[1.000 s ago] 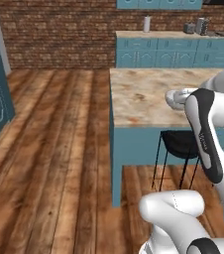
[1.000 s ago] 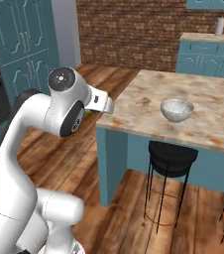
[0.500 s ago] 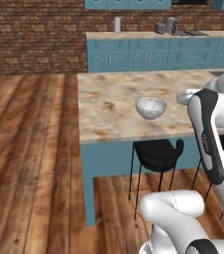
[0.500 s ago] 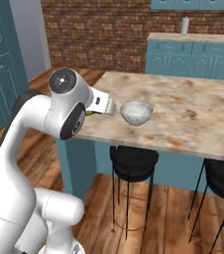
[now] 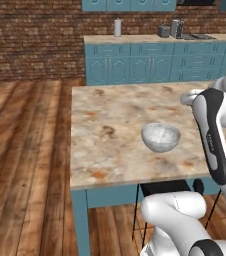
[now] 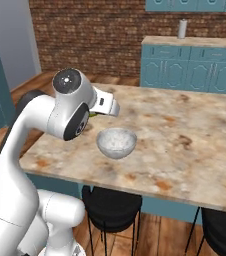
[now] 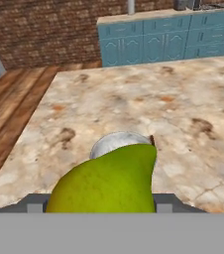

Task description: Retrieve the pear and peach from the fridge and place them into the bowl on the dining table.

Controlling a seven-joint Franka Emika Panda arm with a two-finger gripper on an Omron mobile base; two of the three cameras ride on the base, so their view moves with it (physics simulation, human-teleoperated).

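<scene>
At the near edge of the scene, the two-finger pincer [image 7: 101, 206] is closed on the yellow-green pear [image 7: 106, 183], a smooth fruit with a short dark stem at its tip. Its jaws stand part-way apart, one at each side of the fruit's wide base. In the right base view a sliver of yellow-green shows at the hand, beside the white arm [image 6: 67, 107].

The pear is held in the air over the near part of the beige marbled stone desk [image 5: 110, 130], which stands on teal legs. Just beyond the fruit, the small round white bowl [image 5: 160, 137] sits upright on the desk, close to the near edge. In the hand view the pear covers most of the bowl, leaving its far rim visible. Nothing lies inside the bowl.

Below the near edge of the desk stand black round-seated stools [image 6: 111, 210] on thin black legs. The floor [image 5: 25, 150] is of brown wooden planks.

Further back, a long run of teal cabinets [image 5: 155, 62] with a beige counter top stands against a red-brown brick wall [image 5: 35, 40]. On that counter are a slim white upright canister [image 5: 117, 27] and two small grey items [image 5: 170, 29], too small to identify. Teal wall cabinets [image 5: 130, 5] hang above.
</scene>
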